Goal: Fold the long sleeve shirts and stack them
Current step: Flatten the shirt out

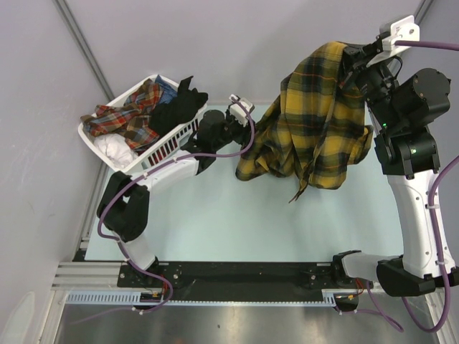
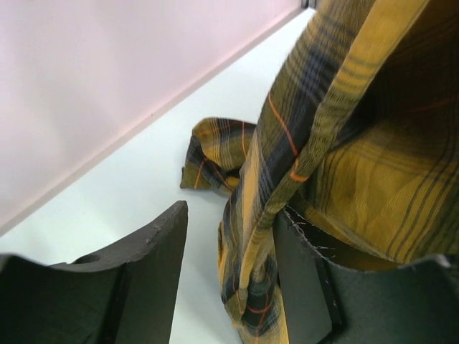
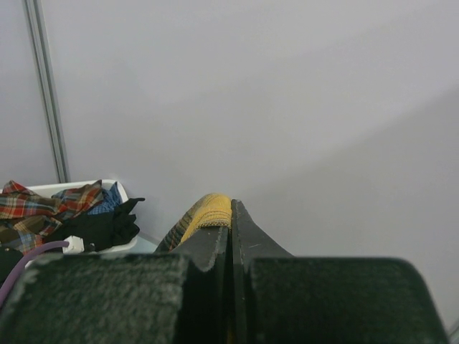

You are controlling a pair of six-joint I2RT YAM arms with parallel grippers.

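A mustard-yellow and black plaid long sleeve shirt (image 1: 315, 122) hangs from my right gripper (image 1: 349, 51), raised at the far right. Its lower part rests bunched on the table. In the right wrist view the right gripper (image 3: 231, 208) is shut on a yellow fold of the shirt (image 3: 208, 211). My left gripper (image 1: 244, 122) is at the shirt's lower left edge. In the left wrist view it (image 2: 231, 215) is open, and a hanging fold of the shirt (image 2: 344, 107) lies between the jaws, against the right finger (image 2: 305, 279).
A white slatted basket (image 1: 97, 147) stands at the far left, holding a red plaid garment (image 1: 133, 115), a black garment (image 1: 176, 107) and something white (image 1: 115, 147). It also shows in the right wrist view (image 3: 43, 189). Grey walls close the back and left.
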